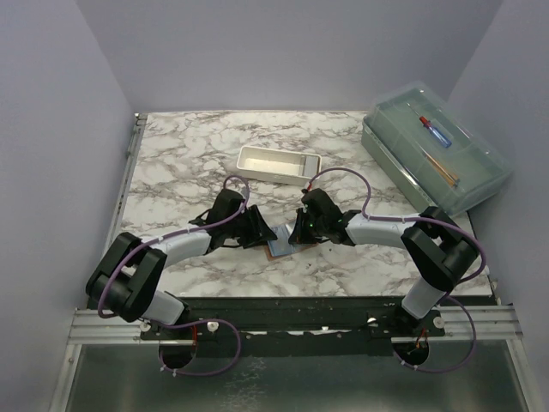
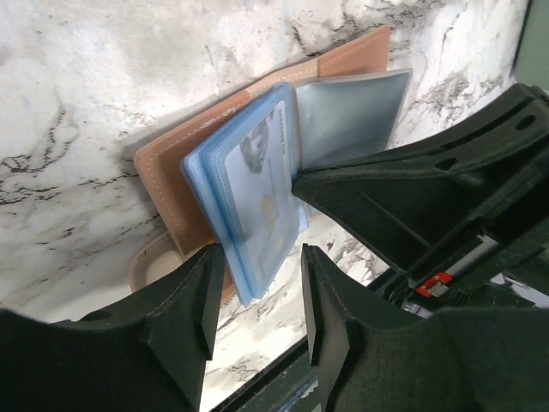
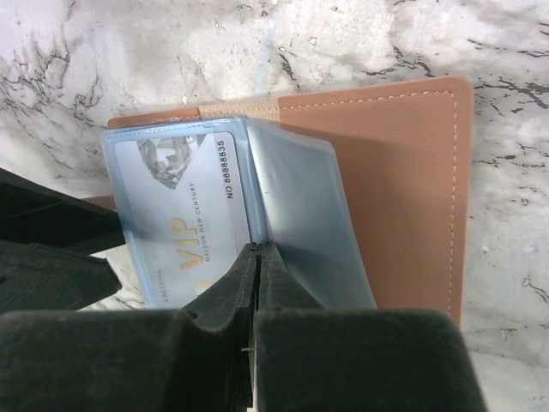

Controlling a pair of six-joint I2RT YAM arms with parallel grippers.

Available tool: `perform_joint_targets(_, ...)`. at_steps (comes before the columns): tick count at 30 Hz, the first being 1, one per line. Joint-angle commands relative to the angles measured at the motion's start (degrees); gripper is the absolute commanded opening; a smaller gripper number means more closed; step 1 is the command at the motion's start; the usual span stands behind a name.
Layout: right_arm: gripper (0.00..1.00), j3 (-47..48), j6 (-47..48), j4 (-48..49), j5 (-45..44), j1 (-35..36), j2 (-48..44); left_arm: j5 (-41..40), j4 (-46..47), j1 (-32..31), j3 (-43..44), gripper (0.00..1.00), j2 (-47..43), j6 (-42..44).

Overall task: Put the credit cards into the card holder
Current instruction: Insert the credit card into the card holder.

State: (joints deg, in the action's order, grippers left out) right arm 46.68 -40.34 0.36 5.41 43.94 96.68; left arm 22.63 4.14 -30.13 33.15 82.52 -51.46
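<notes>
The card holder [image 1: 279,247] lies open on the marble between both grippers, its tan cover [image 3: 403,189] flat and its blue-grey clear sleeves fanned up. A pale blue credit card [image 3: 184,215] with gold "VIP" lettering sits inside a sleeve. The same card [image 2: 262,189] shows in the left wrist view. My right gripper [image 3: 257,249] is shut, with its tips at the fold of the sleeves; nothing shows between them. My left gripper [image 2: 260,283] is open, and the lower corner of the sleeve stack reaches between its fingertips beside the left finger [image 2: 202,292].
A white rectangular tray [image 1: 279,165] stands behind the arms at mid table. At the back right stands a large clear lidded box [image 1: 433,146] with small tools inside. The table's dark front rail [image 1: 300,305] runs just below the card holder.
</notes>
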Motion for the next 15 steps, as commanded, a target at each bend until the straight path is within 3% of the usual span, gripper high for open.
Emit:
perform_joint_targets(1,0.00,-2.3,0.7,-3.2,-3.4,0.4,2.9,-1.0,0.8,-0.5,-0.2,0.48,-2.6,-1.1)
perform_joint_targets(9,0.00,-1.9,1.0,-3.3,-3.4,0.4,3.0,-4.4,-1.1,-0.8,-0.3,0.51,-5.8,-1.7)
perform_joint_targets(15,0.00,-1.6,1.0,-3.1,-3.0,0.4,3.2,-2.5,-0.9,-0.9,0.9,0.48,-2.8,-1.3)
